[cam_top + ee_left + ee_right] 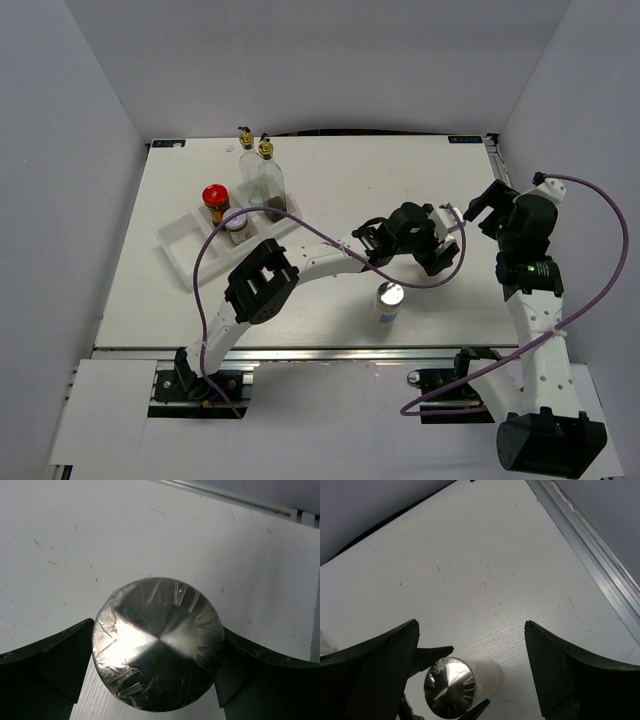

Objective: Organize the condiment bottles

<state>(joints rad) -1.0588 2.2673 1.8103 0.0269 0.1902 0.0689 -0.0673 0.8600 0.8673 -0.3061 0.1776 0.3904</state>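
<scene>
My left gripper [157, 625] is open around a silver-capped pale shaker [159, 642], with a finger on each side of its cap. In the right wrist view this shaker [451, 687] stands on the table with the left fingers [434, 653] around it. My right gripper [470, 625] is open and empty, just above and to the right of it. In the top view my left gripper [438, 240] and right gripper [480, 205] are close together at the table's right. A second silver-capped shaker [388, 300] stands alone near the front edge.
A white compartmented tray [183, 245] lies at the left. A red-lidded jar [214, 197] and a small label-lidded jar [235, 223] stand in it. Two glass bottles with gold tops [268, 178] stand at its far end. The table's metal edge [600, 580] runs along the right.
</scene>
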